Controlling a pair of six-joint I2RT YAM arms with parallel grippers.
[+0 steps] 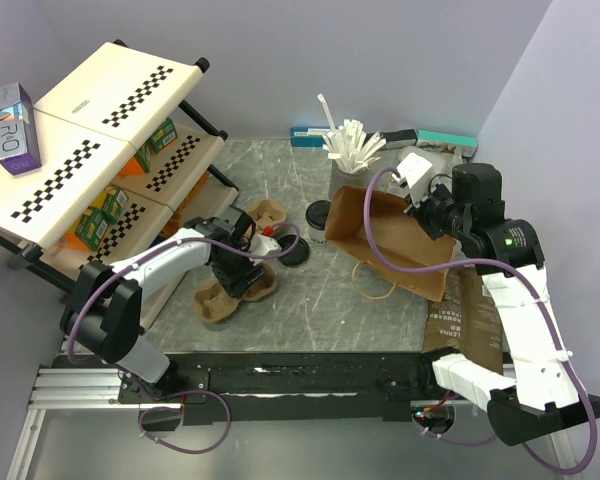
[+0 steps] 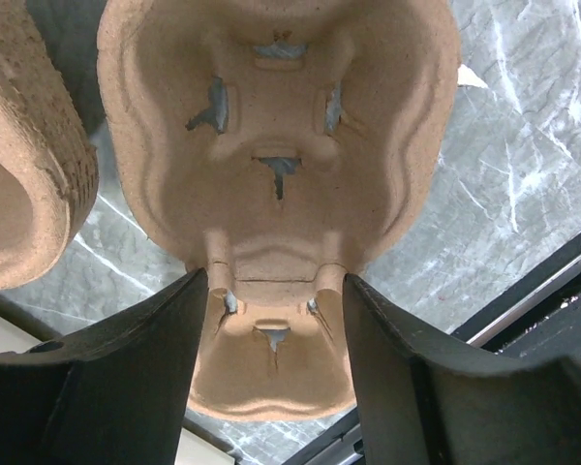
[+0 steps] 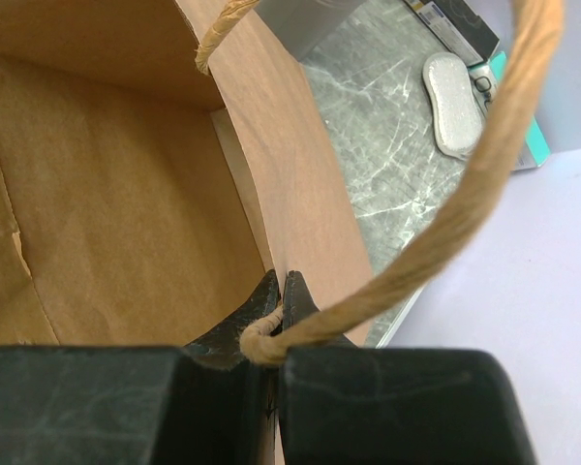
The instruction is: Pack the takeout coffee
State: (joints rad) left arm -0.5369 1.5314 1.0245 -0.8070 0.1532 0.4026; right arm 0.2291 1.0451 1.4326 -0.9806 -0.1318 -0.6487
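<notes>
The white paper cup stands on the table left of the bag's mouth, and its top looks dark. A round black lid lies at its front left. My left gripper is open over a brown pulp cup carrier. In the left wrist view its fingers flank the carrier's narrow waist. My right gripper is shut on the rim of the brown paper bag, which opens upward. In the right wrist view the gripper pinches the bag wall at the twine handle's knot.
A second pulp carrier lies behind the left gripper. A dark grey cup of white sticks stands at the back. A checkered shelf holds boxes at the left. Flat boxes line the back wall. Folded bags lie at the right.
</notes>
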